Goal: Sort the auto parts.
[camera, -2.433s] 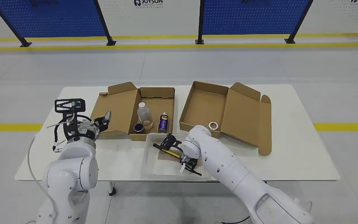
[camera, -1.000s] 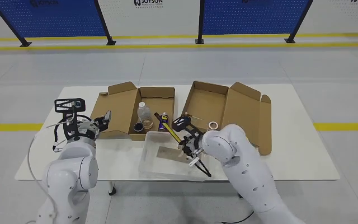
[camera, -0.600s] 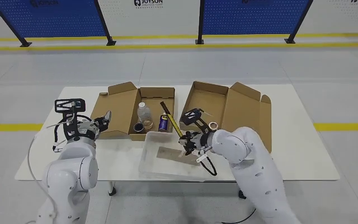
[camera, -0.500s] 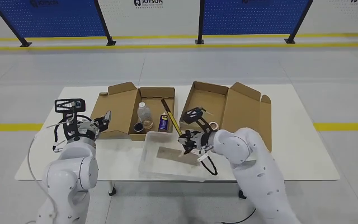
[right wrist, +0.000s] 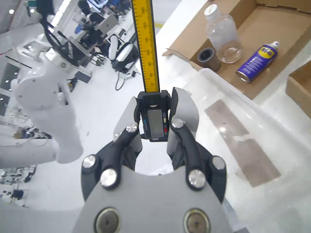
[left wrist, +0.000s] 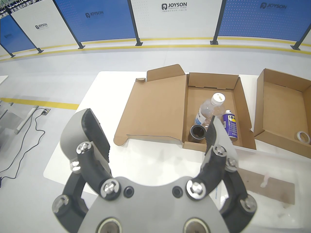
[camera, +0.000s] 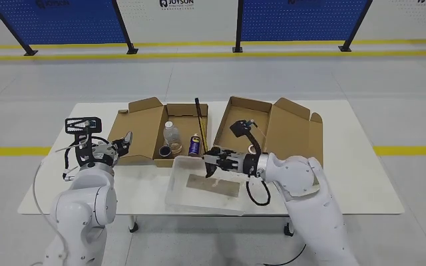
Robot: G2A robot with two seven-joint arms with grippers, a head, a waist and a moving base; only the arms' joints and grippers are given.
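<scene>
My right gripper (camera: pixel 210 161) (right wrist: pixel 155 103) is shut on the black display head of a digital caliper (camera: pixel 200 126) (right wrist: pixel 142 37). It holds the caliper in the air over the far edge of the clear plastic bin (camera: pixel 178 189) (right wrist: pixel 267 112). The caliper's yellow scale runs out over the right side of the left cardboard box (camera: pixel 180 113) (left wrist: pixel 213 83). That box holds a clear bottle (camera: pixel 172 136) (right wrist: pixel 222 39), a blue spray can (camera: pixel 194 143) (right wrist: pixel 257 61) and a black ring (camera: pixel 164 151) (right wrist: pixel 206 58). My left gripper (camera: pixel 124 142) (left wrist: pixel 150 122) stands open with nothing in it, left of that box.
A second open cardboard box (camera: pixel 243 123) stands right of the first, with a roll of tape (left wrist: pixel 302 137) in it. A brown card (camera: pixel 213 185) lies on the clear bin's floor. Bare white table (camera: pixel 353 173) lies to the right.
My right gripper has lifted the caliper out of the clear bin and swung it; the scale now points away over the left box. The left arm has not moved.
</scene>
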